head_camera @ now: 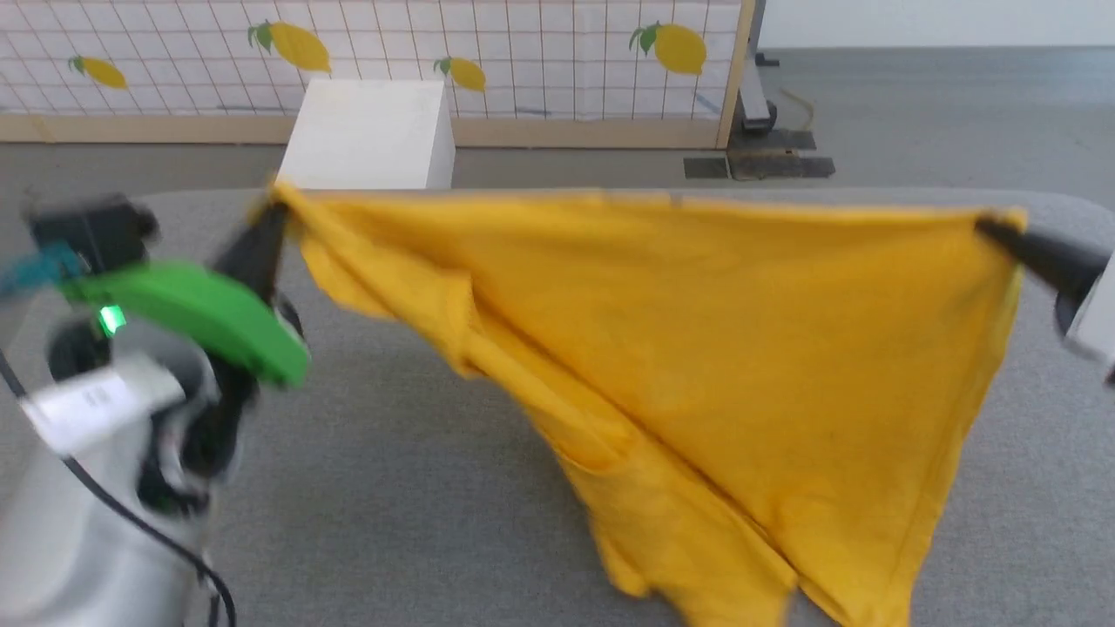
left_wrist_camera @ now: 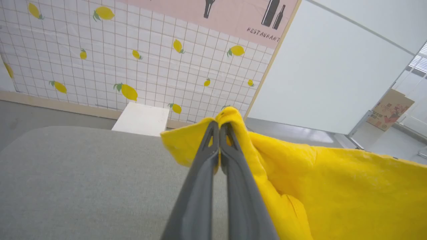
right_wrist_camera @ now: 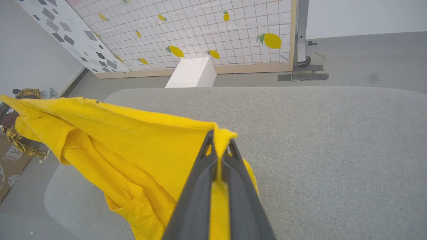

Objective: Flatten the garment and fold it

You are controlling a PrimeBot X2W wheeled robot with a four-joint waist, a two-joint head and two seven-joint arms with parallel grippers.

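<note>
The garment runs off the head view's bottom edge.

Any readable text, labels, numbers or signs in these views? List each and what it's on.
"RESTAURANT": on the pink poster, left wrist view.
"34": on the brown carton at the left edge of the right wrist view; the word under it is too blurred to read.
Leaning cardboard box: print too small to read.
White label on the robot's arm: blurred, unreadable.
Garment: no text showing.
</note>
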